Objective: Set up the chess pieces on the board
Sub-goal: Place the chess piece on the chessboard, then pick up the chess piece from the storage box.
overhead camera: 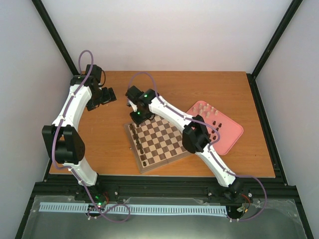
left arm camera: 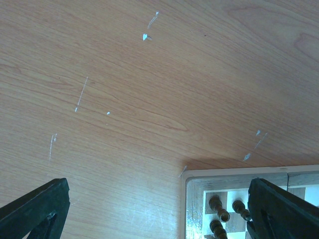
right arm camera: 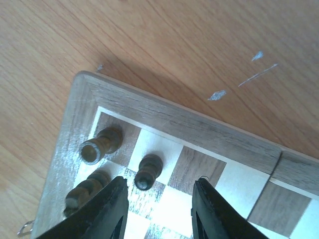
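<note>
Your right jaws stand narrowly open, empty, at the board (right arm camera: 164, 119) corner, upper left, beside a dark chess piece (right arm camera: 148, 172); your left jaws are wide over the worktop (left arm camera: 149, 99).

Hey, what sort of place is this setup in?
Probably a robotics lab workcell, not a home: plain white panels in a black frame enclose a wooden table, a left arm and right arm are bolted to a metal rail, and a chessboard lies there.
</note>
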Available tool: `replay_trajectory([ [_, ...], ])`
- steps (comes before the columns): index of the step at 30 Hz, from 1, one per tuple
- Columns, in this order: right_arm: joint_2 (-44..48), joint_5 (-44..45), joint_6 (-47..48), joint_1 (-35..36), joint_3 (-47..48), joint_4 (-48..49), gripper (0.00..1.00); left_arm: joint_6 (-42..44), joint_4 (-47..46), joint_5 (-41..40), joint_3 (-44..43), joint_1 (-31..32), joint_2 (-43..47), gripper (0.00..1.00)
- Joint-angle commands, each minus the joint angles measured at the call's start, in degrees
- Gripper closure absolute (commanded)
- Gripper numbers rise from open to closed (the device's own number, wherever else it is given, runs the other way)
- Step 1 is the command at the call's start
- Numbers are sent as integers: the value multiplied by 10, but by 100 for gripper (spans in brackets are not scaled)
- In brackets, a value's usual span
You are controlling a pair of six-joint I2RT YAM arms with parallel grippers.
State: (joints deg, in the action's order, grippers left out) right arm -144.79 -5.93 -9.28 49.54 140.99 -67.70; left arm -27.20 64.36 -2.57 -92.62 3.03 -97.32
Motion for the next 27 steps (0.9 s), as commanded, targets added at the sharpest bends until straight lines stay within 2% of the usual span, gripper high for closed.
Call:
replay_trajectory([
  [1,53,-9,16,-2,-1,1,63,5,1,-5,-17,4,1,0],
  [5,78,-18,24,-2,-2,-4,63,5,2,-5,-19,3,-1,0],
  [11,170,58,-9,-29,-69,-26,63,6,7,-10,-22,3,2,0],
  [20,427,202,-144,-170,-401,-35,62,4,7,-3,-27,4,-2,0],
  [27,566,118,-183,-367,-665,10,63,2,4,7,-29,3,-11,0],
])
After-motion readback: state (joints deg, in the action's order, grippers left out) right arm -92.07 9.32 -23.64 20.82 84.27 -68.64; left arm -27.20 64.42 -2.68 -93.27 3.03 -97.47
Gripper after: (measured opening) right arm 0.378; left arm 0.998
